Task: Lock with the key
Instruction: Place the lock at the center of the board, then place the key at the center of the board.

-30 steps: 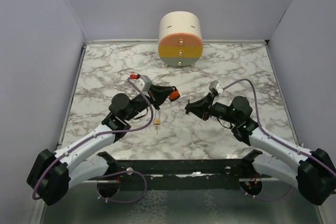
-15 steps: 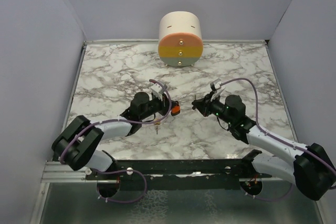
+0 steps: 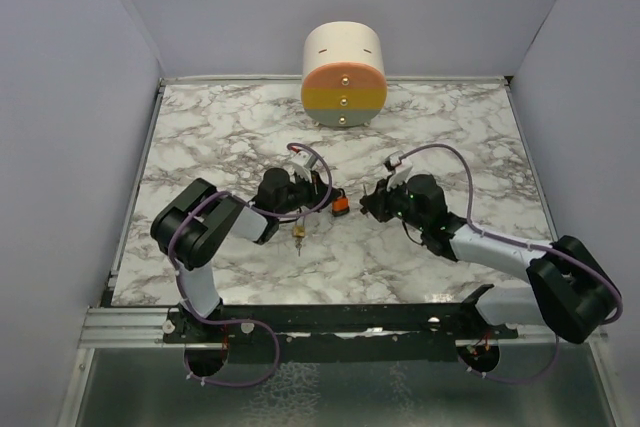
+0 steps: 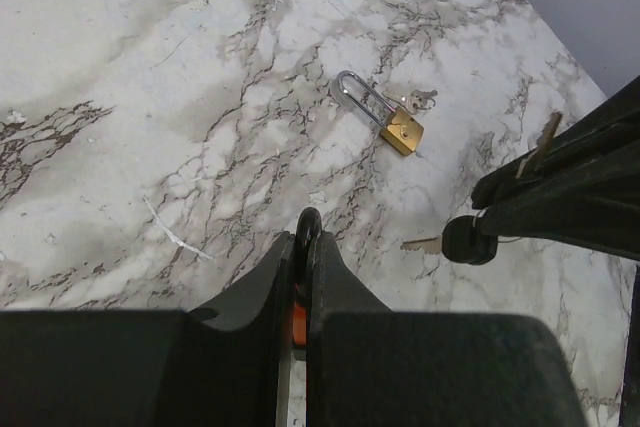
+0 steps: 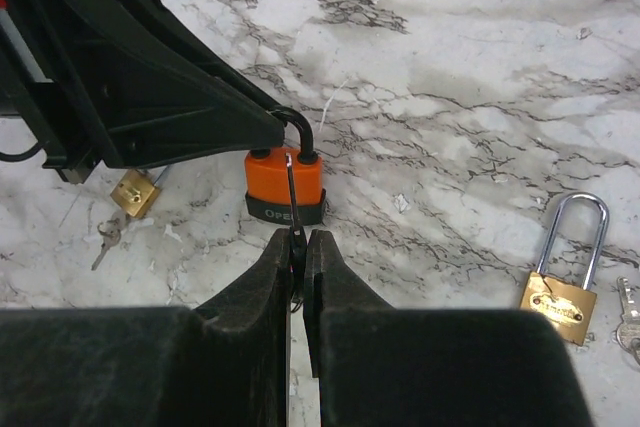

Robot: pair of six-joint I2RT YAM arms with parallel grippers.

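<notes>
So: right gripper [image 5: 298, 239] is pressed together on the key [image 4: 468, 239]. It pinches the key at the black head, with the blade sticking out ahead of the fingertips. Left gripper [image 4: 305, 239] is clamped on the black shackle [image 5: 303, 129] of the orange padlock [image 5: 268, 179]. The body sits below the shackle, with a black band marked OPEN along its bottom edge.

In the right wrist view the blade runs edge-on up across the padlock face, so key and lock line up. In the left wrist view the blade tip sits just beside the left fingers [image 4: 335, 277], with a sliver of marble between them. Probably not touching the body, but I can't tell, since those fingers hide most of the padlock.

In the top view both grippers are nose to nose mid-table [image 3: 200, 137], padlock between them. A brass lock [image 5: 562, 297] lies flat to the right of the right gripper. A second brass lock [image 5: 133, 192], keys beside it, lies under the left gripper.
</notes>
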